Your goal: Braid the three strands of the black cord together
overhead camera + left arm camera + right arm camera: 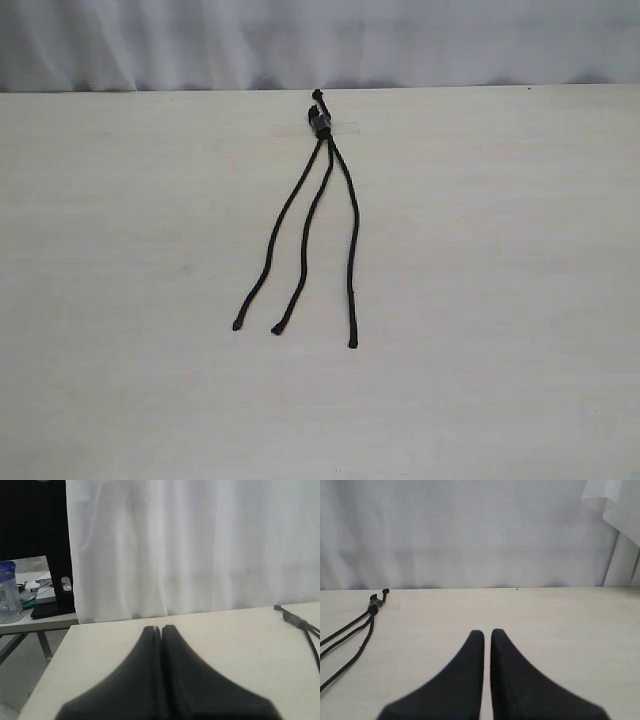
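On table [120, 300], by curtain-side edge | black cord [321, 122] knotted end under clear tape [345, 128] | three strands [354, 260] fan out away from knot, unbraided, tips apart | my L gripper [161, 629] pinched closed, empty, well apart from cord | my R gripper [487, 632] closed too, empty, not touching cord

You get exterior view high, looking down bench [120, 300] toward far curtain [150, 40]. Wrist views sit low over bench, behind left claw [161, 629] and right claw [487, 632], facing same curtain. All share black cord [322, 125].
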Motion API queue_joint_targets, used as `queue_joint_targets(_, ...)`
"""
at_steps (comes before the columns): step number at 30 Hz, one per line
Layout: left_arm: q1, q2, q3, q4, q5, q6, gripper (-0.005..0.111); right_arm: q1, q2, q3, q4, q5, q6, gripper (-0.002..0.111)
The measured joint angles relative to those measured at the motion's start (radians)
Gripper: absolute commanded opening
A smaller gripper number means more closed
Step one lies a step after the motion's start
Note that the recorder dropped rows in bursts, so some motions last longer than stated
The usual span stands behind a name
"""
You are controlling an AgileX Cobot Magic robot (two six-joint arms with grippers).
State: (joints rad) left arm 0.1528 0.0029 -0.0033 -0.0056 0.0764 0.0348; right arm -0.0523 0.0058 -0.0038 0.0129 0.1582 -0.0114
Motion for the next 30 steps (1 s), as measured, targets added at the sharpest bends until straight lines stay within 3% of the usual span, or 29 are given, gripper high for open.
queue_joint_targets(23, 0.000, 0.000, 0.000, 0.000, -0.004, 0.000, 0.000, 0.000, 0.000, 0.002, 0.002, -0.048, 0.003, 0.004)
queue_joint_targets(27, 0.000, 0.000, 0.000, -0.039, -0.126, -0.062, 0.000, 0.000, 0.000, 0.002, 0.108, -0.221, 0.018, 0.004)
queue_joint_targets(30, 0.000, 0.000, 0.000, -0.105, -0.282, -0.220, 0.000, 0.000, 0.000, 0.002, 0.256, -0.357, 0.029, 0.004)
